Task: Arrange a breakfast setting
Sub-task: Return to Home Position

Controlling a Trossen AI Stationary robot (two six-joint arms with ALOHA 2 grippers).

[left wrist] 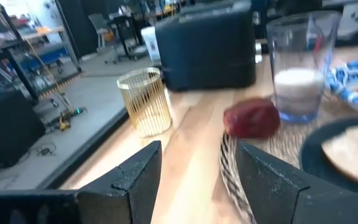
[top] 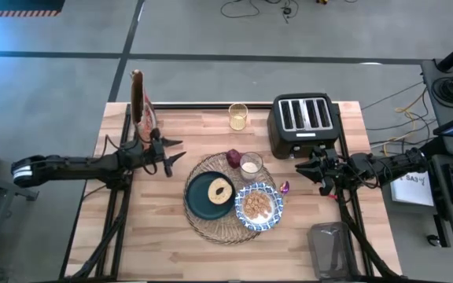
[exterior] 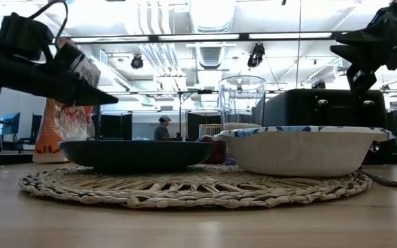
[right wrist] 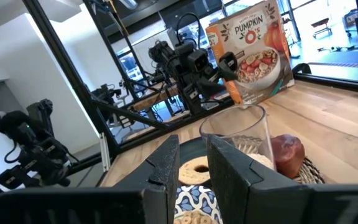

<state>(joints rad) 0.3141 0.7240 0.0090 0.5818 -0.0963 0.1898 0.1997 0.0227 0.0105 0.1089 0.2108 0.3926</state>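
Observation:
The round wicker placemat lies at the table's middle. On it sit the dark teal plate with the toasted bread ring, the blue-and-white bowl holding cereal, the clear glass with milk, and the dark-red fruit at the mat's far edge. My left gripper hovers open left of the mat, above the table, pointing at the fruit. My right gripper hovers right of the glass, in front of the toaster, its fingers a little apart, empty.
The black toaster stands at the far right. A gold-tinted glass stands at the far middle. The cereal box stands at the far left. A small purple thing lies beside the bowl. A clear container sits near right.

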